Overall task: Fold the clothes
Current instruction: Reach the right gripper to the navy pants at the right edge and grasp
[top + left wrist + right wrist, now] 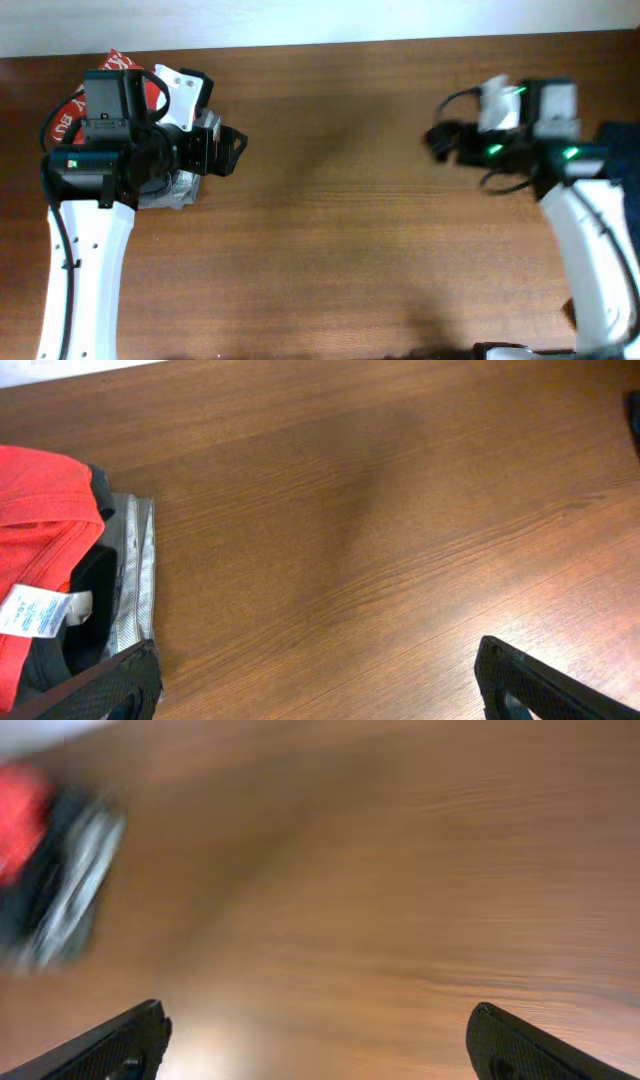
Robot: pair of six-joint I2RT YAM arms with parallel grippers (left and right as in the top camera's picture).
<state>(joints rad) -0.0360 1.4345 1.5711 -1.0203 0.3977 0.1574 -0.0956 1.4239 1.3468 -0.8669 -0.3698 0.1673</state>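
Observation:
A dark navy cloth, apparently the clothes (626, 150), shows only as a strip at the table's right edge, mostly hidden behind my right arm. My right gripper (437, 140) hovers over bare wood left of that strip, pointing left. In the blurred right wrist view my right gripper (315, 1030) stands open with nothing between its fingers. My left gripper (236, 150) is at the left, pointing right. The left wrist view shows my left gripper (320, 680) wide open over bare wood, holding nothing.
A red garment (40, 530) with a white label lies on a grey folded garment (135, 590) at the table's far left, under my left arm. This pile (120, 75) reaches the back edge. The brown wooden table (330, 230) stretches between the two arms.

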